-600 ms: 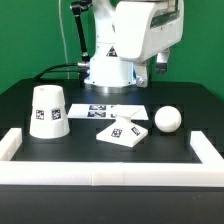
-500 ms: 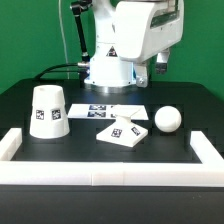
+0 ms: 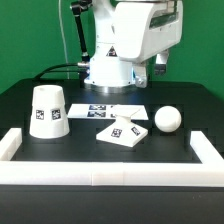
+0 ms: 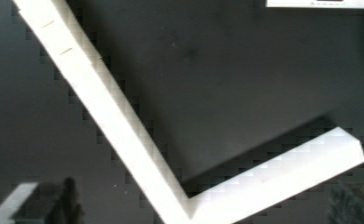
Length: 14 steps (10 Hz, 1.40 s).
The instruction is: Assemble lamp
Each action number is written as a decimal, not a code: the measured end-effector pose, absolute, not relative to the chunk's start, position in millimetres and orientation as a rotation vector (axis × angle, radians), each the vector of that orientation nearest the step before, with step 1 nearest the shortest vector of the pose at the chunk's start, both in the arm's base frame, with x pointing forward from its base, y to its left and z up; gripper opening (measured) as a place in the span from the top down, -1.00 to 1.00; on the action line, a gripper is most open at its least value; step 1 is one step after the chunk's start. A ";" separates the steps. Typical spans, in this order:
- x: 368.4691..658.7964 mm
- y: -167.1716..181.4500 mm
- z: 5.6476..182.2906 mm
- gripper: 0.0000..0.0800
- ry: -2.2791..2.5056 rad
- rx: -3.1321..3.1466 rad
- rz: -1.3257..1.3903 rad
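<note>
Exterior view: the base (image 3: 123, 131) lies flat mid-surface (image 3: 190, 105), with the shade (image 3: 47, 111) to the exterior view's left and the bulb (image 3: 167, 119) to its right, all loose. Starting with the base seems wise: descend squarely over its edges. The arm (image 3: 135, 40) stands high behind them.

Wrist view: the fingers (image 4: 37, 200) are apart and empty above the rail (image 4: 108, 110) corner.

No words, brand names or numbers can be read. The only signs are black-and-white square tags (image 3: 42, 117) and a triangular warning label on the arm. Two tags are on the side of the shade (image 3: 52, 98), near the edge of the table (image 3: 185, 100) at the exterior view's left. Two are on the sloping sides of the base (image 3: 124, 133), mid-table. Several are on the marker board (image 3: 108, 111), nearer the far edge. Their patterns are too small to make out.
</note>
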State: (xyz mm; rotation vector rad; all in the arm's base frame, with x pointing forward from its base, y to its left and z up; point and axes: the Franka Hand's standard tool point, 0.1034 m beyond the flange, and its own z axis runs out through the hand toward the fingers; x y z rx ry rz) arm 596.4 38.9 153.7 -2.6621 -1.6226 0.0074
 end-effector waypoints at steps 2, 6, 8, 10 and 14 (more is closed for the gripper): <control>567.3 25.7 143.1 -0.75 -1.652 -2.651 0.000; 529.0 -1.8 113.9 -0.75 -1.678 -2.647 -0.025; 529.1 -1.5 113.4 -0.75 -1.679 -2.646 -0.024; 527.3 -1.3 112.2 -0.75 -1.679 -2.649 -0.032; 490.4 0.5 93.9 -0.75 -1.688 -2.655 -0.056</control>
